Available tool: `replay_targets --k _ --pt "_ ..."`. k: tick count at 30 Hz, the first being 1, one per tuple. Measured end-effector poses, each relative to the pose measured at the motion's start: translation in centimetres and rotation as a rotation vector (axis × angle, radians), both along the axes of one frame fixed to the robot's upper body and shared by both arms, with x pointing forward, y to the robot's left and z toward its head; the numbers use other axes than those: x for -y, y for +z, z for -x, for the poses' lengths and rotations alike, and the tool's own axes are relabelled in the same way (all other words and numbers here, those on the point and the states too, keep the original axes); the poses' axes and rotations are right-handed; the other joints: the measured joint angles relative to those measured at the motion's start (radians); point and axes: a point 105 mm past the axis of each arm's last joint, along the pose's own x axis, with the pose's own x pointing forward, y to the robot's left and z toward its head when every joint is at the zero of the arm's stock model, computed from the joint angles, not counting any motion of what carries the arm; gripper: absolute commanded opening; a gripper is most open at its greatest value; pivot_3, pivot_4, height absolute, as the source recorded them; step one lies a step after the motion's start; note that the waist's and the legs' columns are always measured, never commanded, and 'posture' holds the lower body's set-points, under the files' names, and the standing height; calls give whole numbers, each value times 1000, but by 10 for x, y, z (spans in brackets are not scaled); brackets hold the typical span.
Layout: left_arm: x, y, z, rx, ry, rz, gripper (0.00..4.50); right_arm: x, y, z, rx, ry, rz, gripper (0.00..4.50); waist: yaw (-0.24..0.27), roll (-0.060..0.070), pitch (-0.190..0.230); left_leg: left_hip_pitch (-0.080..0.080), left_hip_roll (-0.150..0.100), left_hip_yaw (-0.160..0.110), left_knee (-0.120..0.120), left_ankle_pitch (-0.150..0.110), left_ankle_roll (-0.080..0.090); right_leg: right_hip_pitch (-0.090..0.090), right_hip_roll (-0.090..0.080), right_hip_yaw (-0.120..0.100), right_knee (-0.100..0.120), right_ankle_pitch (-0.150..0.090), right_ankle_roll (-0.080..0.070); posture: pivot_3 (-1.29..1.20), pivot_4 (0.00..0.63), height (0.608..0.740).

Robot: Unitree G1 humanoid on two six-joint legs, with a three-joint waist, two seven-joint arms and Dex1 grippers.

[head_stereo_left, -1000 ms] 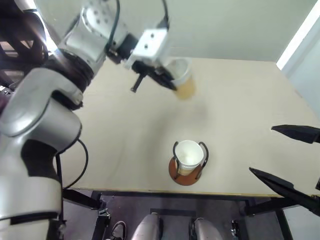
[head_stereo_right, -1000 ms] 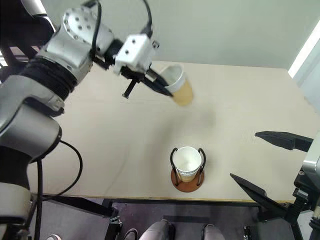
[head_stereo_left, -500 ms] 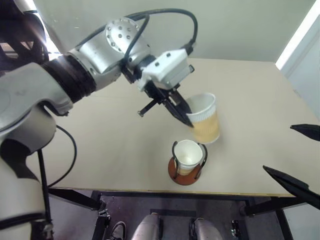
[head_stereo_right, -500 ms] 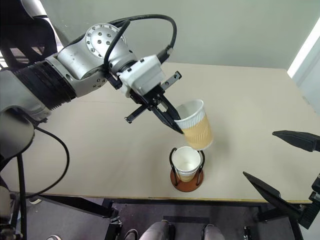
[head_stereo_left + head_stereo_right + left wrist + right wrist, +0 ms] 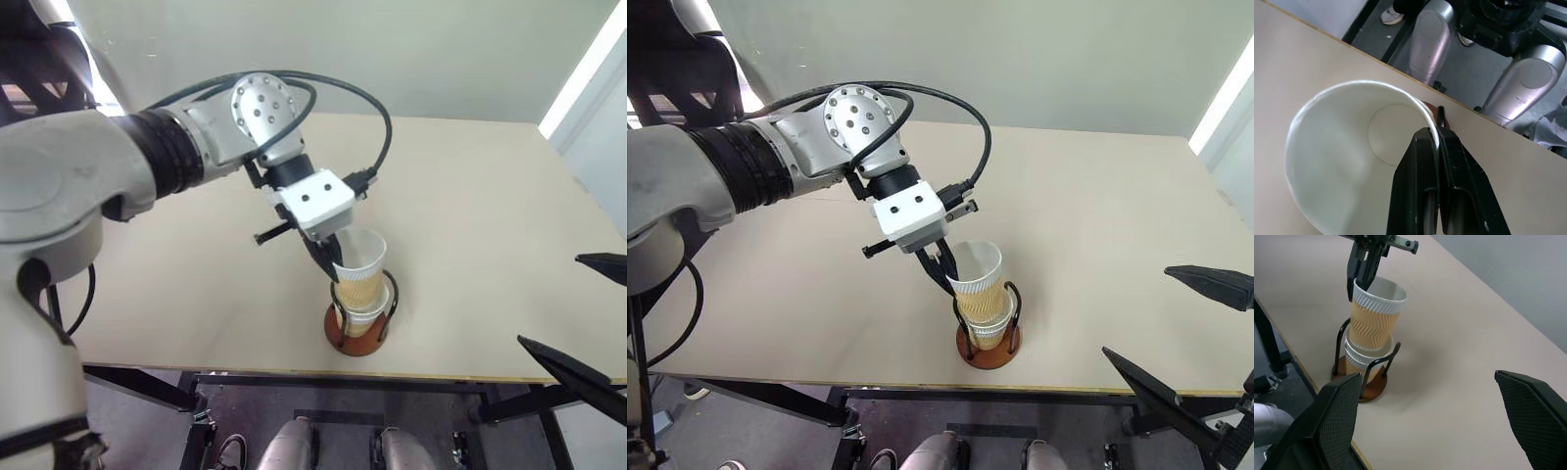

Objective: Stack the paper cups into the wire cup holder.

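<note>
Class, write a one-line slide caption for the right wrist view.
Left gripper pinches a paper cup's rim, lowering it into the cup in the wire holder.

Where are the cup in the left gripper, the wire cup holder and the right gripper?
held paper cup (image 5: 1375, 323), right wrist view, on its ribbed tan wall.
wire cup holder (image 5: 988, 355), right eye view, on the reddish-brown disc base.
right gripper (image 5: 1437, 418), right wrist view, midway between its wide-apart black fingertips.

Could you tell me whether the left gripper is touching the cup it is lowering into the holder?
Touching. In the left wrist view the left gripper is shut on the upper cup's rim, one finger inside the wall and one outside.
</note>
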Motion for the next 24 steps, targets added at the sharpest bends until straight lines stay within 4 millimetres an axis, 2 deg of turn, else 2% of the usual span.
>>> replay_targets --k 14,19,23,24 --pt "8 -5 -2 16 -29 -29 24 -1 1 4 -15 -10 -18 4500 1 -1 1 0 0 0 0 0 0 0 0 -1 0 0 0 0 150 740" --pt "9 -5 -4 10 -4 -37 1797 -1 1 4 -20 -10 -25 4500 1 -1 1 0 0 0 0 0 0 0 0 -1 0 0 -1 0 150 740" --pt "10 -5 -5 18 -9 -39 3019 -1 2 4 -15 -13 -23 4500 1 -1 1 0 0 0 0 0 0 0 0 -1 0 0 0 0 150 740" --pt "10 -5 -6 24 -10 -35 3019 -1 2 4 -13 -13 -23 4500 1 -1 1 0 0 0 0 0 0 0 0 -1 0 0 0 0 150 740"
